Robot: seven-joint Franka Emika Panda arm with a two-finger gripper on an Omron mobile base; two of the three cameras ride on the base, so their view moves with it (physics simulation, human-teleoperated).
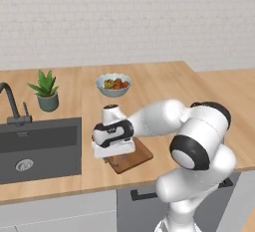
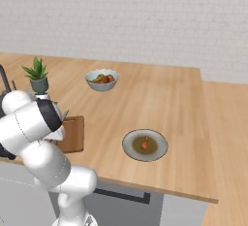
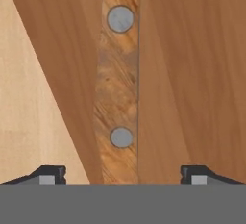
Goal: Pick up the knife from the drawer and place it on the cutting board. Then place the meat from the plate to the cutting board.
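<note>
Gripper sits low over the cutting board, fingertips spread wide, one each side of the knife, not pinching it. In the hand view the knife's brown handle with two grey rivets lies flat on the board, running straight away from the camera; the blade is out of frame. Looks like the release step of the knife placement, so the first half of the task is probably done bar the retreat.

To do this well: lift straight up with the jaws kept apart, so neither tip drags the handle sideways. Handle lies near the board's edge where pale counter shows, so a nudge that way could push the knife off the board. Judgement only.

Left base view: the hand covers most of the board, which sits at the counter's front edge beside the dark sink. Knife hidden under the hand there.

Next target, right base view: meat, a small orange-brown lump, sits in the middle of the plate, well apart from the board with bare counter between. Path between looks free.

Further back: fruit bowl and potted plant, both behind the board and off the likely route. Faucet stands by the sink, not in the way. The drawer looks closed.
</note>
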